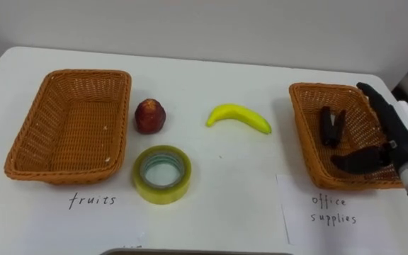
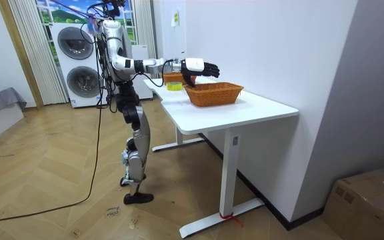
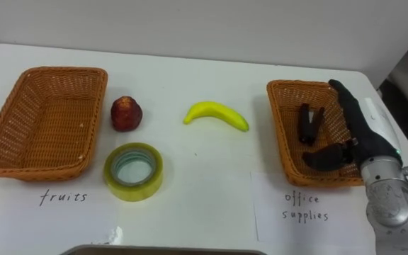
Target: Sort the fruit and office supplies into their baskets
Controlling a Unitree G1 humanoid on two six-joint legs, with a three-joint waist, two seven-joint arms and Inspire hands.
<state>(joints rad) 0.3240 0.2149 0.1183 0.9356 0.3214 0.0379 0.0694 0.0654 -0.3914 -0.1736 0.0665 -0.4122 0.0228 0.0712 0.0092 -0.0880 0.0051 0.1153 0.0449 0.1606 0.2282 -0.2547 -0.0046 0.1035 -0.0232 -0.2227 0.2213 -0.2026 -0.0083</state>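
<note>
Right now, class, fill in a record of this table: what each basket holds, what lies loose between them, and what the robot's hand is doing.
left wicker basket: empty
right wicker basket: holds a black stapler
loose on table: red apple, banana, roll of clear tape
tape position: in front of the apple, beside the left basket
right hand: open, over the right basket's right side, holding nothing

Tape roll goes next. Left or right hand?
Right, probably. The right hand is open above the office supplies basket, where the tape roll belongs, and holds nothing. The roll lies nearer the fruits basket, though, so it's a long reach across.
</note>
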